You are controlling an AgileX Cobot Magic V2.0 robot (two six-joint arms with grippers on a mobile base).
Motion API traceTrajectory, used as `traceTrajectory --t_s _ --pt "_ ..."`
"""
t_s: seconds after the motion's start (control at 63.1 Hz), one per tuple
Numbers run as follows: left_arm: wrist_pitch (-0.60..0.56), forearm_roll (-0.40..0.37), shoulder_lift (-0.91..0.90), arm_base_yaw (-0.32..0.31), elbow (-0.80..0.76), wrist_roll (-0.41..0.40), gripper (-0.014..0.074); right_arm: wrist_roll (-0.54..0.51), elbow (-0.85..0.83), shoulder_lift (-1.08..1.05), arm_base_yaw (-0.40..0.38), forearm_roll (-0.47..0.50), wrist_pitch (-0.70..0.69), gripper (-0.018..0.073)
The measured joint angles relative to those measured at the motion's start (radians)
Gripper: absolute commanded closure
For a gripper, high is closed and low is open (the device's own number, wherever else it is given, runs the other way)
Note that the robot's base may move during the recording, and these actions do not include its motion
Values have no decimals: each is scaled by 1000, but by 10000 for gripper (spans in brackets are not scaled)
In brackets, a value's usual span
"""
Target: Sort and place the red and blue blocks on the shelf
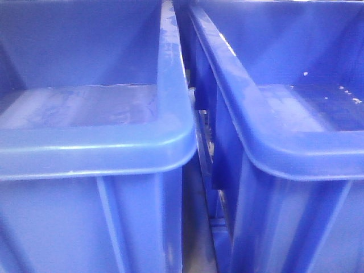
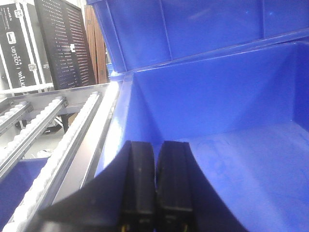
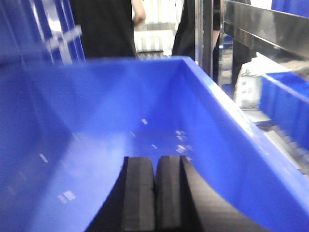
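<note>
Front cam is jammed up against two big blue bins side by side: left bin (image 1: 96, 142) from 9 to 6 o'clock, right bin (image 1: 284, 142) from 3 to 5 o'clock, a narrow gap between them at 6 with a bit of grey shelf (image 1: 200, 114) metal showing through. Both bin floors visible here look bare, only pale scuffs and white specks on the right one. Left pincer (image 2: 155, 193) sits at 6 o'clock in its wrist view, black pads pressed together, nothing between them, hanging over a blue bin interior; roller rails (image 2: 43, 135) of the racking run off toward 9 o'clock. Right pincer (image 3: 155, 193) likewise at 6 o'clock, pads closed flat on each other, empty, over another blue bin with white flecks on its floor. Red and blue blocks: not visible in any view, can't tell where they are.
</note>
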Motion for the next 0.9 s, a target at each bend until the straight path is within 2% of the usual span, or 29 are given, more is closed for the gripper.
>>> traceTrajectory --t_s 0.111,0.222,0.428,0.903 --pt "0 0 0 0 0 0 512 -140 0 0 0 77 -4 507" --pt "0 0 0 0 0 0 512 -212 4 0 0 133 -9 507" --pt "0 0 0 0 0 0 512 -233 13 0 6 160 -30 507" --pt "0 0 0 0 0 0 512 -287 13 0 75 189 -38 507"
